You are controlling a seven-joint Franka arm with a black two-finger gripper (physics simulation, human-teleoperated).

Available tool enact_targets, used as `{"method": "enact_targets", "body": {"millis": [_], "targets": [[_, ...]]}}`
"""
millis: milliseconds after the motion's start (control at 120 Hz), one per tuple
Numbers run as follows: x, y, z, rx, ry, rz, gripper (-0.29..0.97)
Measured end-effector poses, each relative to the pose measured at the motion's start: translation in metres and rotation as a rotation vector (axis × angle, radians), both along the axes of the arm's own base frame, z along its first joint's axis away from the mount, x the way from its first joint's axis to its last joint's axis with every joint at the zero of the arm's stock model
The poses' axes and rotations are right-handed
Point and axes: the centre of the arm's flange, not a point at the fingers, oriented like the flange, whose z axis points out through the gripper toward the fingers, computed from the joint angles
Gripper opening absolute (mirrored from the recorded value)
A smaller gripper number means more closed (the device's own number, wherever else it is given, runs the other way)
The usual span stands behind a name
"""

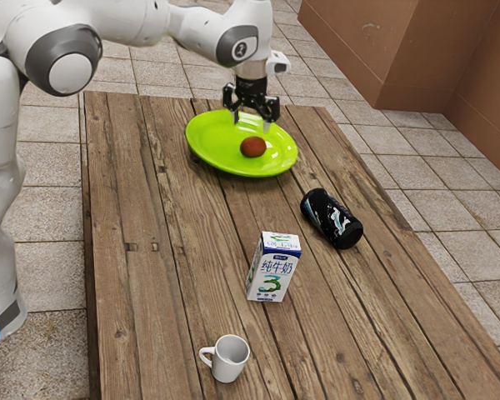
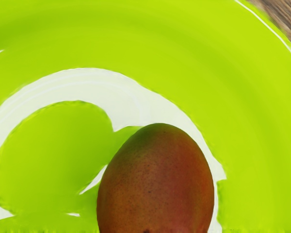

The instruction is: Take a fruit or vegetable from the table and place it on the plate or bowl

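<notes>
the mango (image 1: pixel 252 147) lies on the green plate (image 1: pixel 212 140) at the far end of the wooden table (image 1: pixel 150 250), resting on its side near the plate's middle and slightly toward the near rim. the gripper (image 1: pixel 252 111) hangs just above it with its two fingers spread apart and nothing between them, so it is open and empty. in the wrist view the mango (image 2: pixel 155 179) sits just under the hand, red-brown with a greenish end, against the glossy plate (image 2: pixel 233 73). judged from its look, the fruit is smooth, rounded and firm, with some heft, and its curved skin could slip out of a narrow pinch. the best hold would be across its short width at the thickest part, fingers on two opposite flanks, not on the tapering ends. it could also roll on the slick plate if nudged. the milk carton (image 1: pixel 273 267), black can (image 1: pixel 332 218) and white mug (image 1: pixel 225 358) are well apart, nearer the camera.
</notes>
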Motion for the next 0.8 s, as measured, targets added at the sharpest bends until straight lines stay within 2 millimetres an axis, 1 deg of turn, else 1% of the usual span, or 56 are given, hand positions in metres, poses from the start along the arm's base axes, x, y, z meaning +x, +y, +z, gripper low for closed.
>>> {"method": "enact_targets", "body": {"millis": [33,75,100,133,167,192,225,267,292,308,325,342,367,383,408,425,483,517,558,592,633,767,783,800], "targets": [[0.002,-0.006,0.004,0.001,-0.001,-0.015,0.64],[0.008,-0.027,0.004,-0.008,0.024,-0.059,0.65],[0.014,-0.050,0.003,-0.017,0.047,-0.102,0.66],[0.027,-0.093,0.011,0.000,0.069,-0.189,0.66],[0.042,-0.146,0.037,0.068,0.074,-0.314,0.67],[0.049,-0.184,0.056,0.122,0.072,-0.414,0.67],[0.053,-0.226,0.092,0.191,0.044,-0.549,0.67],[0.051,-0.261,0.135,0.264,0.017,-0.701,0.67],[0.045,-0.276,0.175,0.313,-0.020,-0.776,0.67],[0.039,-0.281,0.202,0.343,-0.046,-0.817,0.67],[0.031,-0.281,0.226,0.372,-0.069,-0.848,0.67],[0.024,-0.274,0.246,0.399,-0.085,-0.867,0.67],[0.019,-0.251,0.263,0.436,-0.086,-0.876,0.67],[0.017,-0.232,0.268,0.456,-0.072,-0.876,0.67],[0.019,-0.209,0.267,0.476,-0.040,-0.881,0.67],[0.021,-0.198,0.264,0.482,-0.020,-0.894,0.68],[0.028,-0.172,0.250,0.474,0.033,-0.958,0.68],[0.028,-0.152,0.244,0.454,0.046,-0.987,0.68],[0.032,-0.129,0.224,0.410,0.075,-1.029,0.68],[0.035,-0.122,0.212,0.385,0.087,-1.076,0.68],[0.038,-0.120,0.204,0.366,0.094,-1.140,0.68],[0.042,-0.124,0.191,0.337,0.095,-1.352,0.68],[0.043,-0.124,0.188,0.329,0.102,-1.377,0.68],[0.047,-0.123,0.177,0.312,0.120,-1.399,0.68]]}}
